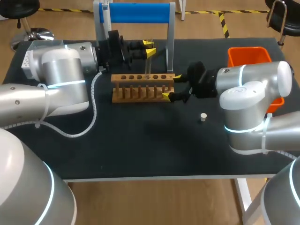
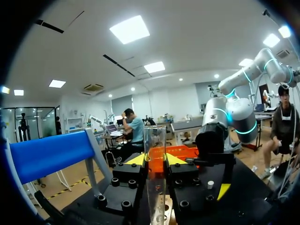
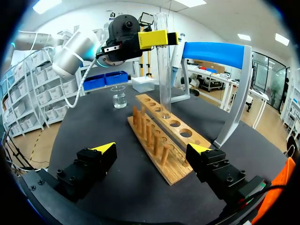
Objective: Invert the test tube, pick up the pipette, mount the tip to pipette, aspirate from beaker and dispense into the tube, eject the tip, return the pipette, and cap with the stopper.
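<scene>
- The left gripper (image 1: 150, 48) clamps a clear glass test tube (image 3: 163, 61) upright, its lower end at a hole in the brown wooden rack (image 1: 140, 89), mid-table.
- The right gripper (image 3: 152, 148), jaws wide, sits at the rack's right end.

right gripper (image 3: 152, 154): fingers wide apart, wooden rack (image 3: 161, 138) end between them | left gripper (image 3: 157, 38): clamps test tube (image 3: 164, 70) upright over a rack hole | beaker (image 3: 119, 97): beyond rack

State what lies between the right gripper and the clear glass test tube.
The long wooden rack, pegs and empty holes, reaching the test tube; the right wrist view shows it.
</scene>
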`<state>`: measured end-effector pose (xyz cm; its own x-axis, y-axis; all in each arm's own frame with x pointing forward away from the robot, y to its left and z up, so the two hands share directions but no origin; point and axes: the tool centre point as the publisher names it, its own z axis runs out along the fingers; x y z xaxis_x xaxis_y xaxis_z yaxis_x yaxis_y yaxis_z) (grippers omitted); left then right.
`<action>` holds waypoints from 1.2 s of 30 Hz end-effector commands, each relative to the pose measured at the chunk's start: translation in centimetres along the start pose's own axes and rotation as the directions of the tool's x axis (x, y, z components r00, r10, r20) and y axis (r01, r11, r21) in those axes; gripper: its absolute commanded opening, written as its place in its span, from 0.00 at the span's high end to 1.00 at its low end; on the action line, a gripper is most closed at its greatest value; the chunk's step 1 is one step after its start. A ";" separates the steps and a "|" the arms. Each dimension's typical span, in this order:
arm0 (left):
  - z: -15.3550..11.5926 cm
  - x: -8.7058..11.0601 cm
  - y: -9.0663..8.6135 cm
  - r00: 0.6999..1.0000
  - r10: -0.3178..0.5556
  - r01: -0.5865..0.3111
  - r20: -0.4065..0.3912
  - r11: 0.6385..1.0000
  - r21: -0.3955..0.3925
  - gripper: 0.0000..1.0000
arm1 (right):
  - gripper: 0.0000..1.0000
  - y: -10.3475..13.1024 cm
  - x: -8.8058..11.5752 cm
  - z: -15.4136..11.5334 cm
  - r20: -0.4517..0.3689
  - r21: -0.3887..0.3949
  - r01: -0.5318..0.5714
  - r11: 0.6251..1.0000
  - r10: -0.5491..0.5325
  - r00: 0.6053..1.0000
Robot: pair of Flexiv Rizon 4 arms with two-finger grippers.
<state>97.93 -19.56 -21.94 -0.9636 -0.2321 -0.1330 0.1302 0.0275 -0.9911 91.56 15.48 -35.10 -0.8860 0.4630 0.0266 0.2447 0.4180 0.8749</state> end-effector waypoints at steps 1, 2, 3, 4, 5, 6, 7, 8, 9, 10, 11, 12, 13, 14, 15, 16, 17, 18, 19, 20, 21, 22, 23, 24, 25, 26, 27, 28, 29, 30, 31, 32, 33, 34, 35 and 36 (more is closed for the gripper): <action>0.2 0.1 0.4 1.000 -0.004 0.004 -0.001 1.000 0.004 1.00 | 0.00 0.0 0.0 -0.1 0.000 0.002 0.000 1.000 0.000 1.000; 0.2 0.1 0.5 1.000 -0.007 0.007 -0.001 1.000 0.005 1.00 | 0.00 0.0 0.0 -0.1 0.000 0.002 0.000 1.000 0.000 1.000; 0.2 0.2 0.6 1.000 -0.009 0.009 -0.001 1.000 0.006 1.00 | 0.00 0.0 0.0 -0.1 0.000 0.002 0.000 1.000 0.000 1.000; 0.2 0.2 0.7 1.000 -0.010 0.010 -0.001 1.000 0.007 1.00 | 0.00 0.0 0.0 -0.1 0.000 0.002 0.000 1.000 0.000 1.000; 0.2 0.2 0.8 1.000 -0.011 0.011 0.000 1.000 0.008 1.00 | 0.00 0.0 0.0 -0.1 0.000 0.002 0.000 1.000 0.000 1.000; 0.2 0.3 0.9 1.000 -0.014 0.014 0.002 1.000 0.011 1.00 | 0.00 0.0 0.0 -0.1 0.000 0.002 0.000 1.000 0.000 1.000; 0.2 0.3 1.0 1.000 -0.015 0.015 0.003 1.000 0.012 1.00 | 0.00 0.0 0.0 -0.1 0.000 0.002 0.000 1.000 0.000 1.000; 0.1 0.3 1.0 1.000 -0.016 0.016 0.005 1.000 0.014 1.00 | 0.00 0.0 0.0 -0.1 0.000 0.002 0.000 1.000 0.000 1.000; 0.1 0.3 1.1 1.000 -0.017 0.016 0.007 1.000 0.015 1.00 | 0.00 0.0 0.0 -0.1 0.000 0.002 0.000 1.000 0.000 1.000; 0.1 0.3 1.2 1.000 -0.018 0.017 0.009 1.000 0.015 1.00 | 0.00 0.0 0.0 -0.1 0.000 0.002 0.000 1.000 0.000 1.000; 0.1 0.3 1.2 1.000 -0.018 0.018 0.010 1.000 0.015 1.00 | 0.00 0.0 0.0 -0.1 0.000 0.002 0.000 1.000 0.000 1.000; 0.1 0.3 1.3 1.000 -0.019 0.019 0.011 1.000 0.015 1.00 | 0.00 0.0 0.0 -0.1 0.000 0.002 0.000 1.000 0.000 1.000; 0.0 0.2 1.4 1.000 -0.019 0.019 0.013 1.000 0.015 1.00 | 0.00 0.0 0.0 -0.1 0.000 0.002 0.000 1.000 0.000 1.000; 0.0 0.2 1.4 1.000 -0.020 0.020 0.014 1.000 0.016 1.00 | 0.00 0.0 0.0 -0.1 0.000 0.002 0.000 1.000 0.000 1.000; 0.0 0.2 1.5 1.000 -0.022 0.022 0.017 1.000 0.018 1.00 | 0.00 0.0 0.0 -0.1 0.000 0.002 0.000 1.000 0.000 1.000; 0.0 0.2 1.6 1.000 -0.022 0.022 0.018 1.000 0.018 1.00 | 0.00 0.0 0.0 -0.1 0.000 0.002 0.000 1.000 0.000 1.000; 0.0 0.2 1.7 1.000 -0.023 0.023 0.018 1.000 0.019 1.00 | 0.00 0.0 0.0 -0.1 0.000 0.002 0.000 1.000 0.000 1.000; 0.0 0.2 1.7 1.000 -0.024 0.024 0.019 1.000 0.019 1.00 | 0.00 0.0 0.0 -0.1 0.000 0.002 0.000 1.000 0.000 1.000; 0.0 0.2 1.8 1.000 -0.025 0.025 0.019 1.000 0.019 1.00 | 0.00 0.0 0.0 -0.1 0.000 0.002 0.000 1.000 0.000 1.000; 0.0 0.2 1.9 0.999 -0.026 0.026 0.020 0.999 0.020 1.00 | 0.00 0.0 0.0 -0.1 0.000 0.002 0.000 1.000 0.000 1.000; 0.0 0.2 2.0 0.999 -0.027 0.026 0.020 0.999 0.020 1.00 | 0.00 0.0 0.0 -0.1 0.000 0.002 0.000 1.000 0.000 1.000; 0.0 0.2 2.0 0.999 -0.027 0.027 0.021 0.999 0.021 1.00 | 0.00 0.0 0.0 -0.1 0.000 0.002 0.000 1.000 0.000 1.000; 0.0 0.2 2.1 0.999 -0.029 0.028 0.022 0.999 0.023 1.00 | 0.00 0.0 0.0 -0.1 0.000 0.002 0.000 1.000 0.000 1.000; 0.0 0.2 2.2 0.999 -0.029 0.029 0.023 0.999 0.024 1.00 | 0.00 0.0 0.0 -0.1 0.000 0.002 0.000 1.000 0.000 1.000; 0.0 0.2 2.3 0.999 -0.033 0.033 0.021 0.999 0.028 1.00 | 0.00 0.0 0.0 -0.1 0.000 0.002 0.000 1.000 0.000 1.000; 0.0 0.2 2.4 0.999 -0.034 0.034 0.020 0.999 0.028 1.00 | 0.00 0.0 0.0 -0.1 0.000 0.002 0.000 1.000 0.000 1.000; 0.1 0.2 2.4 0.999 -0.034 0.034 0.019 0.999 0.028 1.00 | 0.00 0.0 0.0 -0.1 0.000 0.002 0.000 1.000 0.000 1.000; 0.0 0.2 2.5 0.999 -0.035 0.034 0.019 0.999 0.028 1.00 | 0.00 0.0 0.0 -0.1 0.000 0.002 0.000 1.000 0.000 1.000; 0.0 0.2 2.6 0.999 -0.035 0.034 0.019 0.999 0.028 1.00 | 0.00 0.0 0.0 -0.1 0.000 0.002 0.000 1.000 0.000 1.000; 0.0 0.2 2.7 0.999 -0.036 0.035 0.020 0.999 0.028 1.00 | 0.00 0.0 0.0 -0.1 0.000 0.002 0.000 1.000 0.000 1.000; 0.0 0.2 2.8 0.999 -0.036 0.036 0.021 0.999 0.029 1.00 | 0.00 0.0 0.0 -0.1 0.000 0.002 0.000 1.000 0.000 1.000; -0.1 0.2 2.8 0.999 -0.037 0.036 0.022 0.999 0.029 1.00 | 0.00 0.0 0.0 -0.1 0.000 0.002 0.000 1.000 0.000 1.000; -0.1 0.2 2.9 0.999 -0.038 0.037 0.023 0.999 0.029 1.00 | 0.00 0.0 0.0 -0.1 0.000 0.002 0.000 1.000 0.000 1.000; -0.1 0.2 3.0 0.999 -0.038 0.038 0.024 0.999 0.029 1.00 | 0.00 0.0 0.0 -0.1 0.000 0.002 0.000 1.000 0.000 1.000; -0.2 0.2 3.1 0.999 -0.039 0.038 0.024 0.999 0.029 1.00 | 0.00 0.0 0.0 -0.1 0.000 0.002 0.000 1.000 0.000 1.000; -0.2 0.2 3.1 0.999 -0.039 0.038 0.025 0.999 0.029 1.00 | 0.00 0.0 0.0 -0.1 0.000 0.002 0.000 1.000 0.000 1.000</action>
<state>98.03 -19.26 -24.81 -0.9617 -0.2579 -0.0929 0.0974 -0.0049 -0.9952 91.56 15.48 -35.10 -0.8860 0.4630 0.0266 0.2447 0.4180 0.8749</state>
